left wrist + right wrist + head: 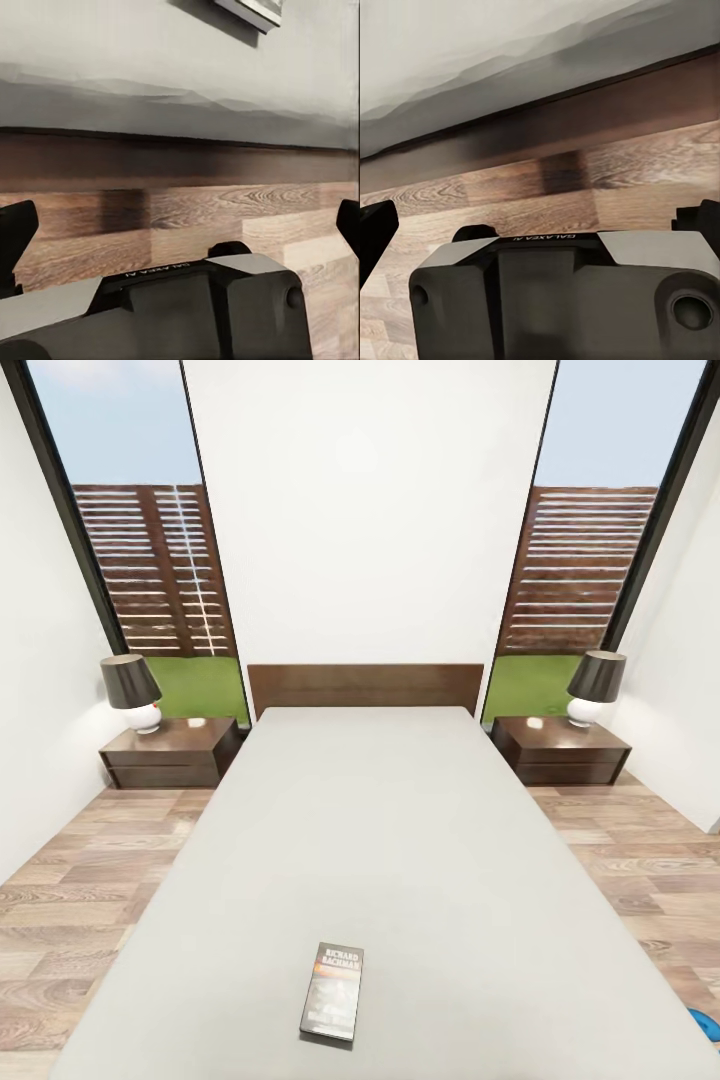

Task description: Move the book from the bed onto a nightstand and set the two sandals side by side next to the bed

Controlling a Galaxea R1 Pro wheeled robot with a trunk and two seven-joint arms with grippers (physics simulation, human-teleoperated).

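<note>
Book [332,991]: found lying flat on bed [400,830], near its foot end. Nightstand [170,752] flanked headboard at each side. Blue sandal [706,1024] glimpsed on floor. Left fingers [16,232] and right fingers [375,236] were spread, empty.

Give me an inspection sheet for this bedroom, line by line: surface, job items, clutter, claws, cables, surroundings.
Surface: bed, pale mattress, bare apart from the book.
Job's things: book lies flat near the bed's foot; two nightstands flank the headboard; a bit of blue sandal on the floor at the bed's right.
Clutter: a lamp on the left nightstand, another lamp on the right one.
Claws: left claw open, right claw open, both empty, facing the bed frame.
Cables: nothing seen.
Surroundings: wood floor, white walls, tall windows onto a fence.
</note>
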